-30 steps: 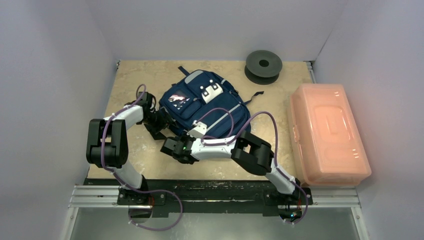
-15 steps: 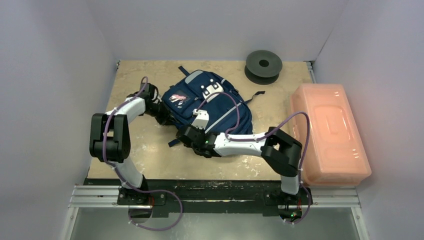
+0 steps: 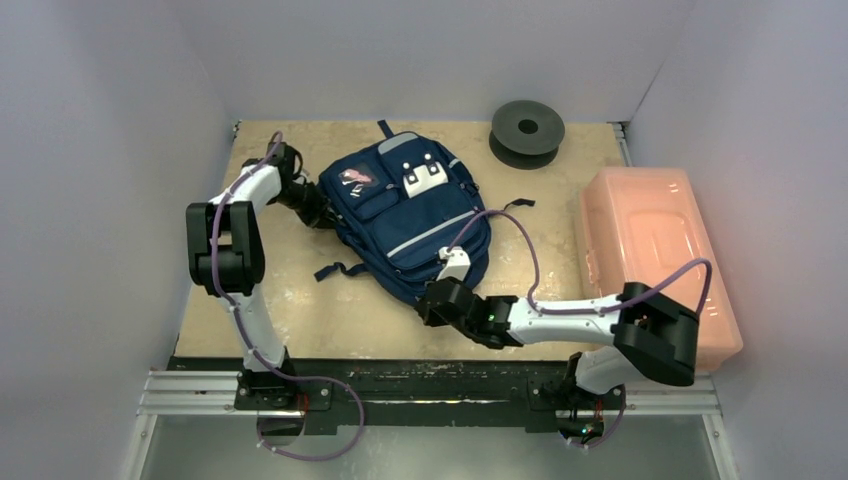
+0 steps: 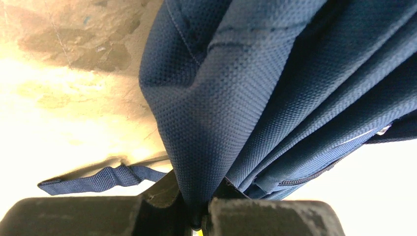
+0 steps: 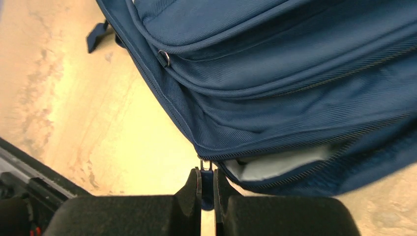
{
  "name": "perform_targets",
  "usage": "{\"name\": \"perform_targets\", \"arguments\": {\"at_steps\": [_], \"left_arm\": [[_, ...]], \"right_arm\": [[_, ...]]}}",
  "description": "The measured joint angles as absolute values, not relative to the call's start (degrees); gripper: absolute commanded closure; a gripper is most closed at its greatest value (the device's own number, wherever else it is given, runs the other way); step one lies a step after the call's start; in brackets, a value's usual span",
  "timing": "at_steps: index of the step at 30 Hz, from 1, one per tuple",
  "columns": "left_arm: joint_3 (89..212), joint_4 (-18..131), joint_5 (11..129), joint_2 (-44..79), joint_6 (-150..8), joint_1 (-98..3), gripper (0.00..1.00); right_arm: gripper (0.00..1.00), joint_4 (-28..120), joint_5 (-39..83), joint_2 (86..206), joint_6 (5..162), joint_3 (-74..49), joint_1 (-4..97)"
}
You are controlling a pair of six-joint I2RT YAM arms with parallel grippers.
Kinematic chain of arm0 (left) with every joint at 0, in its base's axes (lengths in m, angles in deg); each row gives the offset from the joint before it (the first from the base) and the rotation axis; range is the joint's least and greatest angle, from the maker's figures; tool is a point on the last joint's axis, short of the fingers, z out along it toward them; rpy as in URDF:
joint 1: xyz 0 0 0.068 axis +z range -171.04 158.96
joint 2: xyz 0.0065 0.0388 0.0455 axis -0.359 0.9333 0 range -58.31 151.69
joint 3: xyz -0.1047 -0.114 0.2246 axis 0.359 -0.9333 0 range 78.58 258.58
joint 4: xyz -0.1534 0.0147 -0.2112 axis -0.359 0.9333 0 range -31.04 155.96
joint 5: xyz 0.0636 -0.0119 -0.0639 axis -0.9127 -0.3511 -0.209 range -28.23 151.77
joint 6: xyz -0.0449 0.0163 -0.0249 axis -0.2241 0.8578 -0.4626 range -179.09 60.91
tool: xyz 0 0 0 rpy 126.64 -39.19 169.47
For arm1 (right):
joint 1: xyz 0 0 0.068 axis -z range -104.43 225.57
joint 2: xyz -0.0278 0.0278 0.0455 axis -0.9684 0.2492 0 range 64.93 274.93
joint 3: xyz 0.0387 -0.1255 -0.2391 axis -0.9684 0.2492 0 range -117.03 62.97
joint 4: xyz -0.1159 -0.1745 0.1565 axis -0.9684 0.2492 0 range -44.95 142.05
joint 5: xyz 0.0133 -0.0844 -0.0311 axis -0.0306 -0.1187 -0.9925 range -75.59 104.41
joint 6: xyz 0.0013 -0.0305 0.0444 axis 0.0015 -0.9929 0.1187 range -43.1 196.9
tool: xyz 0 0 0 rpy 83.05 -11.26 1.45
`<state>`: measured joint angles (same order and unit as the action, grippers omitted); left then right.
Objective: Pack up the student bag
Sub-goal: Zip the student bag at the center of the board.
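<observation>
The student bag (image 3: 410, 220) is navy with grey-white trim; the box (image 3: 655, 265) translucent pink; the spool (image 3: 545, 130) dark grey; the table (image 3: 300, 320) mottled beige.

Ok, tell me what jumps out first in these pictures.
The navy student bag lies mid-table: the left gripper pinches fabric at its left edge, the right gripper is shut on a zipper pull at its near edge. A pink box sits at the right, a black spool at the far edge.
</observation>
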<state>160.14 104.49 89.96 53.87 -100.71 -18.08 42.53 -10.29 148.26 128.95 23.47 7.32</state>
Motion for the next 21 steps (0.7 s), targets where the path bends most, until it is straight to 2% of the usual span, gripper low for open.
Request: {"name": "perform_targets", "arguments": {"at_steps": [1,2,3,4,6,10,15,18,20,21], "left_arm": [[161.2,105.8,90.4,54.4,-100.1,-17.9,1.0],[161.8,106.4,90.7,54.9,-99.7,-17.6,0.88],[161.9,106.7,91.1,55.0,-99.3,-17.4,0.65],[161.9,106.9,91.4,55.0,-98.8,-17.3,0.51],[161.3,104.3,89.8,54.3,-98.5,-16.3,0.4],[155.7,99.0,88.1,48.0,-99.0,-11.5,0.37],[140.6,95.3,88.7,28.7,-102.2,-12.3,0.37],[127.2,89.5,89.8,15.0,-108.2,-20.7,0.37],[118.0,82.7,90.5,9.0,-113.8,-30.2,0.39],[114.9,80.2,90.7,8.0,-116.1,-33.4,0.39]], "right_arm": [[1.0,41.9,-10.3,146.4,129.1,24.9,7.5],[1.0,41.4,-10.5,144.6,129.2,26.0,7.5],[1.0,41.2,-10.8,142.9,129.3,26.7,7.6],[1.0,41.0,-11.1,141.7,129.3,27.1,7.8],[1.0,41.6,-11.4,140.1,128.2,28.2,8.2],[1.0,41.7,-10.7,142.4,122.6,30.0,8.9],[1.0,38.2,-7.2,142.6,115.0,30.7,9.0],[0.97,37.6,-6.4,144.2,112.4,30.3,9.0],[0.84,36.9,-6.4,145.8,112.2,30.0,9.0],[0.82,36.5,-6.5,146.3,112.3,30.1,8.9]]}}
